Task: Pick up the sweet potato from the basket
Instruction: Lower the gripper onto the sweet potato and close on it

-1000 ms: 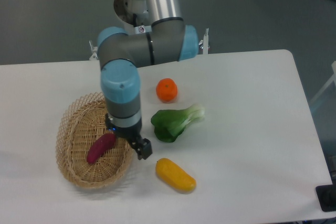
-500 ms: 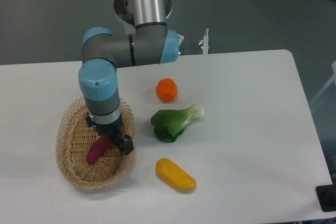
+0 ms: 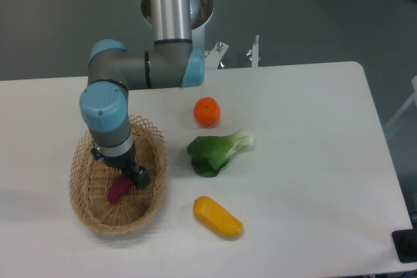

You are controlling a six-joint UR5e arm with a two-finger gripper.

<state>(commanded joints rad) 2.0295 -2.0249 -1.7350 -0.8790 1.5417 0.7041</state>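
Observation:
The magenta sweet potato [image 3: 118,189] lies inside the tan wicker basket [image 3: 88,209] at the table's left front. Only its lower end shows; the rest is hidden under my gripper [image 3: 130,177]. The gripper points down into the basket, right over the tuber's upper end. One dark finger [image 3: 141,178] shows beside it. The wrist blocks the gap between the fingers, so their state cannot be read.
A round orange fruit [image 3: 206,111] sits right of the basket. A green leafy vegetable [image 3: 218,152] lies below it, and a yellow-orange oblong vegetable [image 3: 217,217] lies near the front edge. The arm's base [image 3: 174,4] stands at the table's back.
The arm has swung left and the gripper has moved from the basket's right rim to over the sweet potato, covering more of it.

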